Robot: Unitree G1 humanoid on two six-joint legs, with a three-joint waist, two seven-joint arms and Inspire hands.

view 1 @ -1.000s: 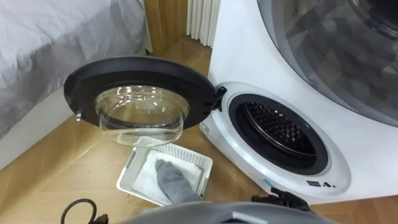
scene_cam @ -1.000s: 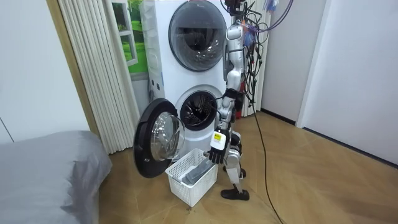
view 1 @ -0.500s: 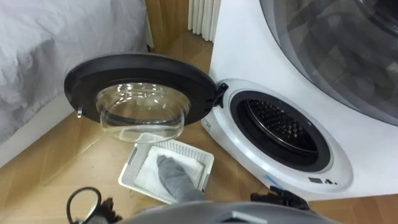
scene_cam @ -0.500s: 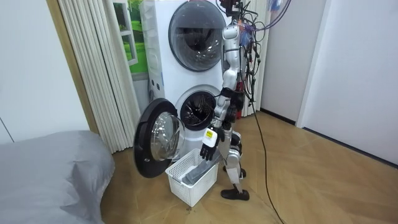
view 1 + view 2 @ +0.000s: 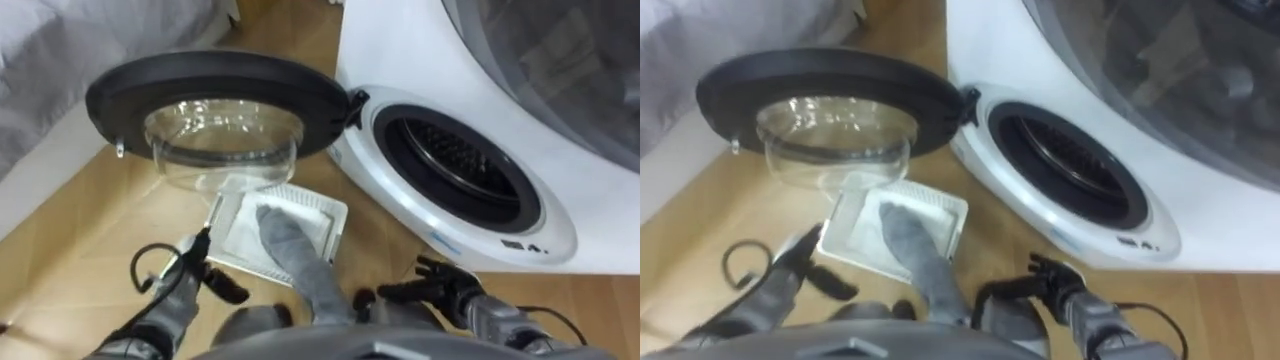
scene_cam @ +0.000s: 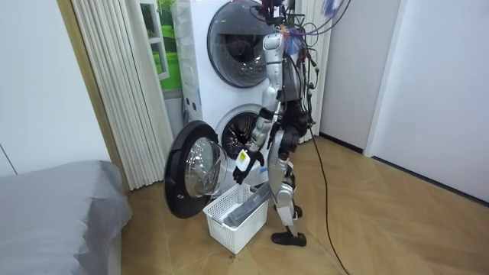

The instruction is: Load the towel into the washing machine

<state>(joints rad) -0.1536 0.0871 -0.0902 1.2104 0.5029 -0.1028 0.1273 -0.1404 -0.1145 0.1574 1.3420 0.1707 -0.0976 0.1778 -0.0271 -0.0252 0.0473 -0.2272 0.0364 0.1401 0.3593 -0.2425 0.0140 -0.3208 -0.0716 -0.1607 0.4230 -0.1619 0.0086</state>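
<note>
Nearest to us, both arms have come up into sight within the last second. The left robot hand (image 5: 192,272) now hangs over the pale wooden floor (image 5: 80,230), just beside the basket's near left corner, its fingers loosely apart and holding nothing. The right robot hand (image 5: 432,287) sits low on the right, below the machine's front, with its fingers spread and likewise empty. A second ago we saw little more than dark fingertips at the bottom edge. The whole picture has also slid, which is the head dipping. In the room view the robot leans further forward over the basket, its left arm swung out towards it.

Between the hands, the grey towel (image 5: 290,245) lies in the white slatted plastic basket (image 5: 240,235), one end trailing over the near rim towards the robot; it has not moved. Just beyond, the round black door with its clear glass bowl (image 5: 215,75) stands swung wide, overhanging the basket's far edge. To its right, the dark drum opening (image 5: 455,165) of the white front-loading washing machine (image 5: 400,60) is unobstructed. Farthest off, at upper left, lies a grey bed cover (image 5: 60,60).

We judge that the reach for the towel has begun but no grasp has been made yet.
</note>
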